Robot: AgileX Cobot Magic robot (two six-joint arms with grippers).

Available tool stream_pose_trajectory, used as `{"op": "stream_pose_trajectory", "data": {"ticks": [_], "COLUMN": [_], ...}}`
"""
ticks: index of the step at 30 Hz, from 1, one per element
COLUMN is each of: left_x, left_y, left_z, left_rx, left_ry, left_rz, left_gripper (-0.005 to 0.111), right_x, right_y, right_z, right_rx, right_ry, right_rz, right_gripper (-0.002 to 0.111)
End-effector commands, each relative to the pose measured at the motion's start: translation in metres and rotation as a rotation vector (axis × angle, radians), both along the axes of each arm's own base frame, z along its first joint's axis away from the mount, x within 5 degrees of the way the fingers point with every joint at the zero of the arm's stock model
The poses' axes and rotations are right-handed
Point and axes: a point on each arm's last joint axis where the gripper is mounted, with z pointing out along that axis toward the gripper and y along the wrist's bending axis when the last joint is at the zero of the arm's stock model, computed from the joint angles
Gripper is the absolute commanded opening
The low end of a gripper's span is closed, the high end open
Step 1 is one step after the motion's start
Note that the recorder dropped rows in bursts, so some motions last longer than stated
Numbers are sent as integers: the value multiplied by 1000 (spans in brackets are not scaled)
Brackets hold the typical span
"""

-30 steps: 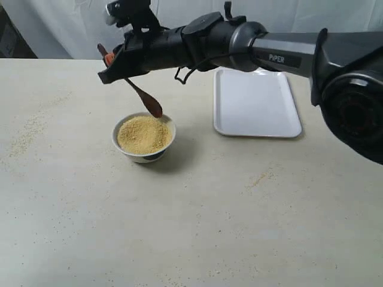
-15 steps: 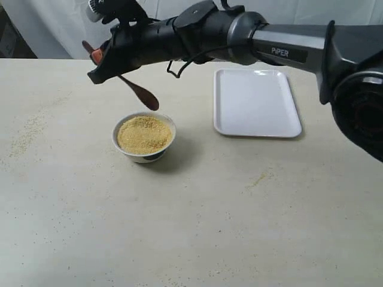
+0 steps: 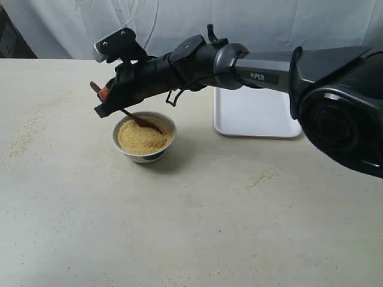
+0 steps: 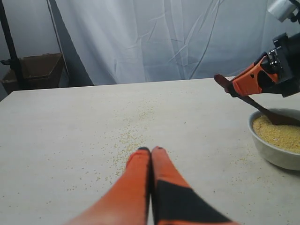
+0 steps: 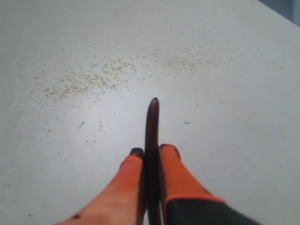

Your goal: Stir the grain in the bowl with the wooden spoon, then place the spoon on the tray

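The white bowl stands left of centre on the table, filled with golden grain. My right gripper is shut on the handle of the dark wooden spoon, just past the bowl's far left side. The spoon slants down and its scoop is sunk in the grain. The right wrist view shows the handle end pinched between the orange fingers. The white tray lies right of the bowl, its far part hidden by the arm. My left gripper is shut and empty, well above the table, with the bowl and spoon off to one side.
Spilled grain is scattered on the table at the far left and in front of the tray. More loose grains lie ahead of the left gripper. White curtains hang behind the table, and a brown box stands beyond it.
My right gripper has come down with the spoon. The scoop was above the bowl's far rim and is now pushed into the grain.
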Motion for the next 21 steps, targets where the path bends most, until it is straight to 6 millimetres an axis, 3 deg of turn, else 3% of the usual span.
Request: {"op": "stream_pose_trajectory", "data": {"ticks": [1, 7, 11, 21], "left_x": [0, 0, 0, 0], "left_y": [0, 0, 0, 0], "left_z": [1, 1, 1, 1], "left_rx": [-3, -3, -3, -3], "left_ry": [-14, -14, -14, -14], "left_rz": [-4, -4, -4, -4], "left_gripper": [0, 0, 0, 0], "right_x": [-9, -10, -13, -11], "right_y": [4, -5, -5, 10], "right_z": [31, 78, 84, 10], "right_rx": [72, 126, 155, 77], "right_ry": [22, -60, -14, 130], "right_rz": [12, -16, -24, -39], "right_gripper": [0, 0, 0, 0]}}
